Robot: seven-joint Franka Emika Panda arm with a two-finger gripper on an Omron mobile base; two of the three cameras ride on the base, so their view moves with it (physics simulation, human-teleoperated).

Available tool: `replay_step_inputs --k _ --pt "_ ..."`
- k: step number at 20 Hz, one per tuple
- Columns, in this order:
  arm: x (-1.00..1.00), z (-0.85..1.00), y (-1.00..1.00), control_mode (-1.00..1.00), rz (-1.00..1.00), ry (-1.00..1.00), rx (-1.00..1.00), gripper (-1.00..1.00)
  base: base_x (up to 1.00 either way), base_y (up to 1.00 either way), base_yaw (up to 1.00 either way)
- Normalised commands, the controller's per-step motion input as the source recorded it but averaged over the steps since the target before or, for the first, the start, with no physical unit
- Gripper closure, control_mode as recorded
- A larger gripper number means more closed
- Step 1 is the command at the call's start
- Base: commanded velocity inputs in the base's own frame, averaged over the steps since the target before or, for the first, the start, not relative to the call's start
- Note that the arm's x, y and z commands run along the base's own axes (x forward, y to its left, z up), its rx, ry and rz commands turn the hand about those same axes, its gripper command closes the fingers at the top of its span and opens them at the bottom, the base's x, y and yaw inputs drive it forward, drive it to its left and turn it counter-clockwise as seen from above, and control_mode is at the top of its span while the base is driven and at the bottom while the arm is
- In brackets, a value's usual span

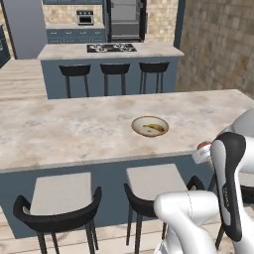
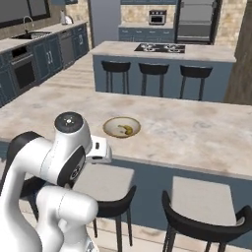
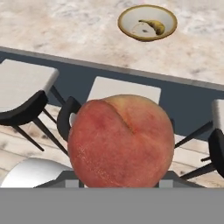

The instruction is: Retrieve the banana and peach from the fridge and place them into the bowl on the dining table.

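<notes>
A large orange-red peach (image 3: pixel 120 140) sits between the fingers of my gripper (image 3: pixel 119 177), which is shut on it. From the left base the gripper (image 1: pixel 201 152) hangs just off the near edge of the dining table (image 1: pixel 74 129), with a bit of the peach (image 1: pixel 203 145) showing. From the right base the hand (image 2: pixel 99 150) is at the same edge. The beige bowl (image 1: pixel 135 124) (image 2: pixel 106 126) (image 3: pixel 124 15) stands on the table beyond the gripper. The yellow banana (image 1: pixel 153 129) (image 2: pixel 126 130) (image 3: pixel 154 26) lies in it. The fridge (image 1: pixel 125 20) (image 2: pixel 196 22) stands at the far wall.
Black-backed stools (image 1: pixel 57 208) (image 2: pixel 202 216) stand under the table's near edge, below the gripper. Beyond the table is an island with a cooktop (image 1: pixel 111 47) and stools (image 1: pixel 115 69). A brick wall (image 1: pixel 218 44) runs on the right; cabinets and a sink (image 2: pixel 29 34) are on the left.
</notes>
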Motion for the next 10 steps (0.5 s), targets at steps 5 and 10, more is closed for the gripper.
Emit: replay_step_inputs --k 5,10 --pt "0.00 0.00 0.00 1.00 0.00 0.00 0.00 1.00 1.00 -0.22 0.39" --pt "0.00 0.00 0.00 1.00 0.00 0.00 0.00 1.00 0.93 -0.07 0.26"
